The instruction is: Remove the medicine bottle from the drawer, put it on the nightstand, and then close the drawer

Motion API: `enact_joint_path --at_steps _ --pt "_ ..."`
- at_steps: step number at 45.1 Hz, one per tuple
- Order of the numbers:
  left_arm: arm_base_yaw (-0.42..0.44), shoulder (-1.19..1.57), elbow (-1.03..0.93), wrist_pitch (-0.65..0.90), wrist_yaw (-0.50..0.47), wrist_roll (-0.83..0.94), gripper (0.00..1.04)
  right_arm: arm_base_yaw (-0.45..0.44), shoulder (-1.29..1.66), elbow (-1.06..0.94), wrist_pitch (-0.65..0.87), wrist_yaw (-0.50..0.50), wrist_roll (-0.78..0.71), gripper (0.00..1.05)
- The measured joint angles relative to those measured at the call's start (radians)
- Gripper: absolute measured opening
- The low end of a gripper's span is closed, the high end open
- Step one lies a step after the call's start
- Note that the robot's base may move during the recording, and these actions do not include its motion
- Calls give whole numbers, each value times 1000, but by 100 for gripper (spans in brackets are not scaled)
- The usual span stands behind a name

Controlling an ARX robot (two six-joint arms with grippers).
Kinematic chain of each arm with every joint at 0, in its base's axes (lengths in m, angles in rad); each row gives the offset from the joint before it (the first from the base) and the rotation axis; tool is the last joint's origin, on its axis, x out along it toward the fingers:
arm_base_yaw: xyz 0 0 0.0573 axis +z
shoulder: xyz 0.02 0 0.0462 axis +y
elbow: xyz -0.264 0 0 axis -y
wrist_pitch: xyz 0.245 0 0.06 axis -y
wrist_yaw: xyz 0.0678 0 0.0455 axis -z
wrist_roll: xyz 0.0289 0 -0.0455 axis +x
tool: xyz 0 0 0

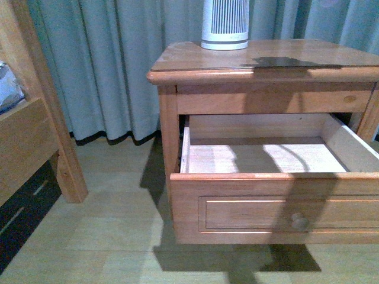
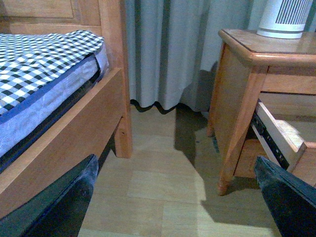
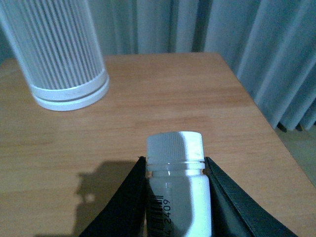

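The bottle [image 3: 177,197] is clamped in the right gripper [image 3: 174,162] over the nightstand [image 3: 148,98] top, near the ribbed cylinder [image 3: 61,54]; whether it touches the wood, I can't tell. The drawer [image 1: 249,207] stands pulled out. The left gripper [image 2: 175,160] gapes wide beside the bed [image 2: 59,143].

Cool bluish cast, all views slightly soft. Hard light from upper right. Dark shadows left of and beneath nightstand [image 1: 169,118] on floor [image 1: 106,225]. Shadow band crosses drawer [image 1: 249,207] interior and front. Sheen on nightstand top. Medicine bottle [image 3: 177,187] cap half lit, half shaded.
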Motion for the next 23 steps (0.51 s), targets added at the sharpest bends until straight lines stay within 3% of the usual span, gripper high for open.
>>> enact_joint_path --at_steps 10,20,23 --pt "0 0 0 0 0 0 98 -50 299 413 -262 38 82 30" --pt "0 0 0 0 0 0 98 -58 384 486 -303 57 112 31" --pt "0 0 0 0 0 0 98 -57 386 483 -297 56 112 39"
